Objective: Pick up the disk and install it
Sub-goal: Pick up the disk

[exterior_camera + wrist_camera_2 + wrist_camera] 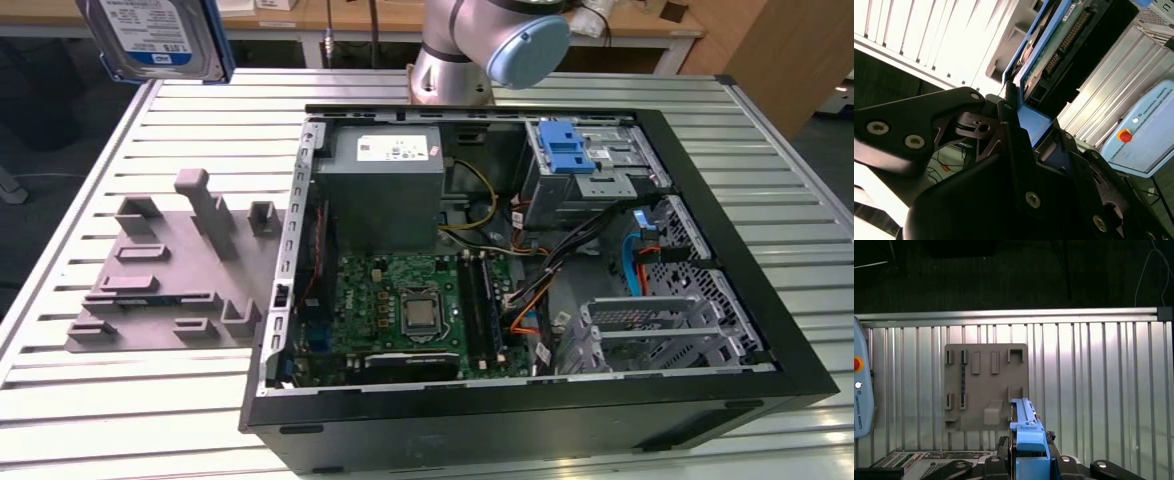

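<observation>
The disk (pixel 154 35), a silver hard drive with a blue-and-white label and a blue frame, hangs in the air above the table's far corner at the exterior view's left. In the second wrist view the disk (pixel 1054 45) shows its green circuit board and blue frame, with my gripper (pixel 1021 117) shut on the frame's end. The first wrist view shows the disk (pixel 1026 427) edge-on, rising from the gripper (pixel 1029 462) high over the grey fixture plate (pixel 986 387).
An open black computer case (pixel 534 400) lies on the slatted metal table (pixel 160 420), with a grey power supply box (pixel 380 190), a motherboard (pixel 407 305) and a silver cage with a blue latch (pixel 574 150). The grey fixture plate (pixel 167 270) lies beside it. The arm's base (pixel 467 50) stands behind.
</observation>
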Robot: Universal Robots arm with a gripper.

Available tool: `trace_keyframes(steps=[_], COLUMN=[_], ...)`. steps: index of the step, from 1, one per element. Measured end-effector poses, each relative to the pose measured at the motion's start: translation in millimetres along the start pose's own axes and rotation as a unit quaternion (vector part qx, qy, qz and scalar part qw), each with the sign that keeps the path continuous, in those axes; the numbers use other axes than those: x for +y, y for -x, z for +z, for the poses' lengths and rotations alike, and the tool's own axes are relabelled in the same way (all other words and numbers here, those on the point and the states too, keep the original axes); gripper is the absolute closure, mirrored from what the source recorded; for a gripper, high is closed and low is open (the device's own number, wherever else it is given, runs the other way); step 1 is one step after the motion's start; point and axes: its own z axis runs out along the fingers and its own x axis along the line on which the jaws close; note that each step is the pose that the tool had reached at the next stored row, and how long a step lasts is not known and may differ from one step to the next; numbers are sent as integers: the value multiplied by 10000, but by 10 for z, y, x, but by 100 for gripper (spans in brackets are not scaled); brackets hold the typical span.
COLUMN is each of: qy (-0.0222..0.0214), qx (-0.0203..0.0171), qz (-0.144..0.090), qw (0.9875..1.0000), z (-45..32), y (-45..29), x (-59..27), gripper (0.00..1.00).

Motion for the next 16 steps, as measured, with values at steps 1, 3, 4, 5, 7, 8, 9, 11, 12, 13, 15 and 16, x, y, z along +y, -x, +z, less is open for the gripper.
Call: trace_keyframes(steps=[1, 3, 4, 5, 7, 8, 9, 11, 12, 13, 15, 16], qy=[0, 0, 0, 0, 0, 0, 0, 0, 0, 0, 0, 0], qx=[0, 0, 0, 0, 0, 0, 0, 0, 0, 0, 0, 0], qz=[0, 0, 0, 0, 0, 0, 0, 0, 0, 0, 0, 0], qw=[10000, 10000, 10000, 10000, 10000, 10000, 10000, 10000, 10000, 10000, 10000, 10000], z=[0, 0, 0, 0, 0, 0, -1, -1, -1, -1, -1, -1], y=[0, 0, 1, 1, 1, 1, 1, 1, 2, 2, 2, 2], x=[-4, -11, -15, -19, -27, -31, -35, -42, -46, -50, -57, -61], gripper=[64, 64, 64, 64, 64, 64, 64, 64, 64, 64, 64, 64])
